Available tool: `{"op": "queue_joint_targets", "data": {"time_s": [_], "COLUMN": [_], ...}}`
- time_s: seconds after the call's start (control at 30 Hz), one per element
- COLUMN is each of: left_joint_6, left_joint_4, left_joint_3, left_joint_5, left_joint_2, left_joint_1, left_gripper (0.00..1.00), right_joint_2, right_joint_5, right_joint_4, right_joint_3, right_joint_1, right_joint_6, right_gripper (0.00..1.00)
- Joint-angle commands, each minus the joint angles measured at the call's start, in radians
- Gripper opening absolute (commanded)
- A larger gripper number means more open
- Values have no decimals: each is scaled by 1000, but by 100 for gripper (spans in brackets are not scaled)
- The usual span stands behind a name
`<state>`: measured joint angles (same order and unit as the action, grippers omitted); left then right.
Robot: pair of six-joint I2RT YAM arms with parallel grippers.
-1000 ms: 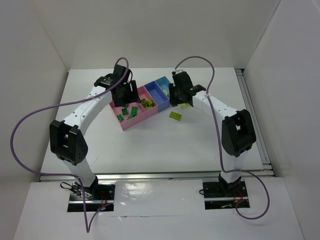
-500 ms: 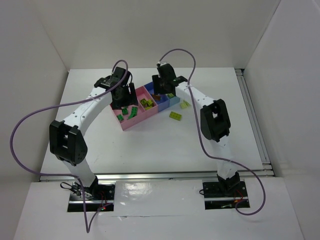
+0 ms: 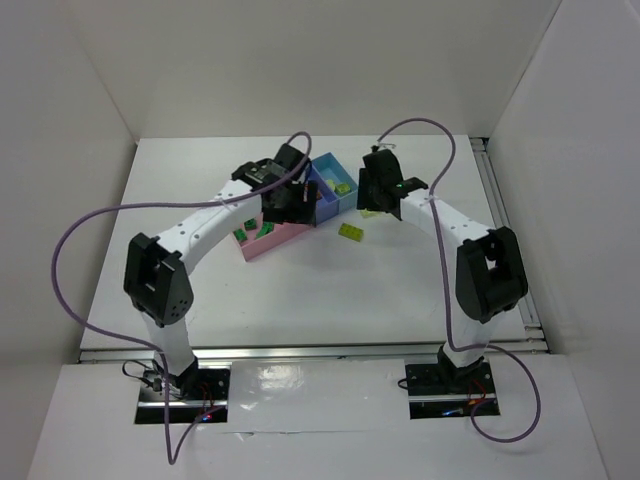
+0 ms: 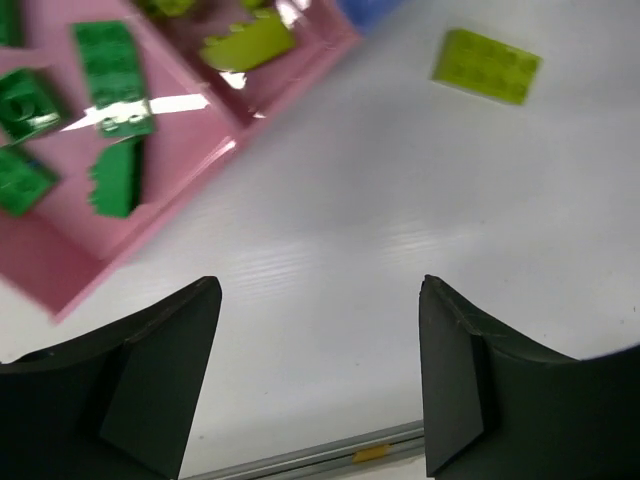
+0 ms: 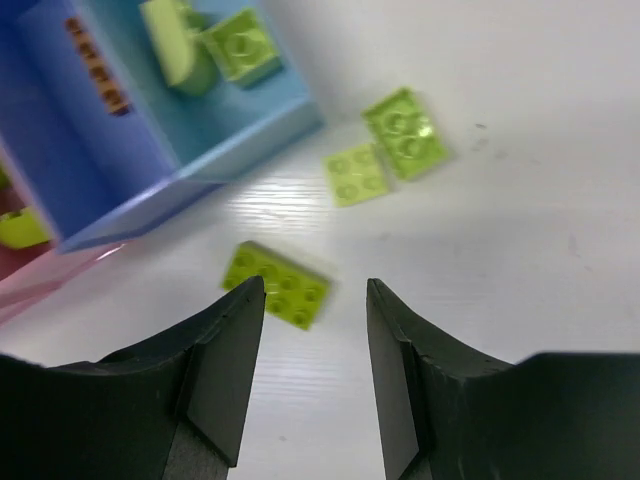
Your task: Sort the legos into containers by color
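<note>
Sorting looks mostly done: dark green bricks [image 4: 110, 70] sit in pink bin [image 4: 60, 250], two yellow-green bricks [image 5: 243, 45] in light-blue bin [image 5: 250, 135]. Three loose bricks [image 5: 278, 285] lie unsorted on counter [image 5: 500, 250], at bins' 4 o'clock from above. Left end effector [image 4: 320, 290] and right end effector [image 5: 315, 290] released, empty.

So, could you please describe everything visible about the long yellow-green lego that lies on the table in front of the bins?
The long yellow-green lego is a flat rectangular piece of glossy plastic, with two rows of round studs facing up. It lies flat on the white table, at an angle, close to the blue bins but not touching them. Two smaller yellow-green legos lie apart from it. The open right tool hangs above it; nothing grips it.
</note>
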<state>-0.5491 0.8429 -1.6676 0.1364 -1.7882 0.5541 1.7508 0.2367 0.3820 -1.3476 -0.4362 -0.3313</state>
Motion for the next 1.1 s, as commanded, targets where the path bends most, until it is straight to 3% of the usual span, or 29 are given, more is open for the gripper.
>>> {"op": "queue_joint_targets", "data": {"time_s": [0.0,0.1,0.23,0.57,0.67,0.9,1.07], "left_joint_6": [72,5,-107,-183,-135,-135,-114], "left_joint_4": [-13,31,50,-19,-33,-53,-53], "left_joint_3": [-90,-175,-187,44,74,104,81], "left_joint_5": [-50,-31,5,68,-18,-52,-83], "left_joint_2": [-83,-174,-198,15,26,6,-54], "left_joint_1": [76,112,112,1,-22,-11,41], "left_gripper": [82,82,81,80,80,77,77], "right_joint_2": [-46,-82,-1,194,219,84,-43], "right_joint_5": [15,-69,-193,-387,-480,-611,-637], "right_joint_4": [0,-38,-29,-190,-210,-172,-99], "right_joint_3": [59,107,82,8,8,129,203], "right_joint_1": [42,69,80,80,71,1,39], "right_joint_6": [-49,-22,3,32,41,104,104], "right_gripper": [53,53,54,68,68,52,54]}}
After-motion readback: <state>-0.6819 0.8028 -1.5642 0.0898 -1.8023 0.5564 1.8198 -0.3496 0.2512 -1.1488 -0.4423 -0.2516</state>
